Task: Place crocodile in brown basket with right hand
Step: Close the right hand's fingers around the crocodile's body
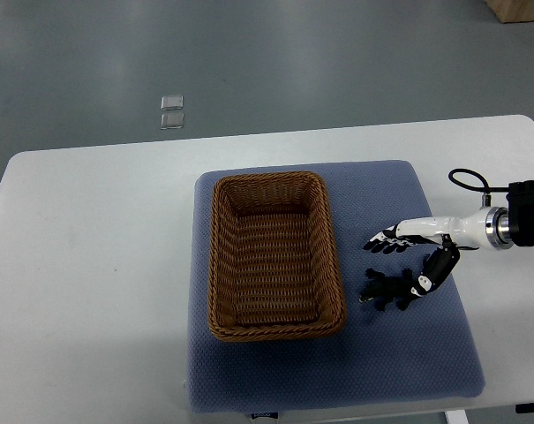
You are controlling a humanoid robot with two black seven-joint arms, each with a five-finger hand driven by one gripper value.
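While its fingers (381, 240) reach out leftward, spread and holding nothing, the right hand (412, 234) hangs over the right part of the mat, its arm coming in from the picture's right edge. Its thumb (436, 265) bends down and away from the fingers, towards the near edge of the table, and the tip ends right at the crocodile's right end; whether it touches cannot be told. The crocodile (386, 291) is a small dark shape lying flat on the mat, just nearer than the fingers and not gripped. It lies outside the basket, near its right wall with a strip of mat between them.

Left of the hand stands the basket (215, 265), brown, woven and rectangular, its long sides running away from the robot. It holds nothing. Basket and crocodile both rest on the mat (408, 362), a blue square pad lying on the white table (90, 309). A black cable (468, 179) loops above the wrist. On the grey floor beyond the table lie two small clear squares (172, 112).
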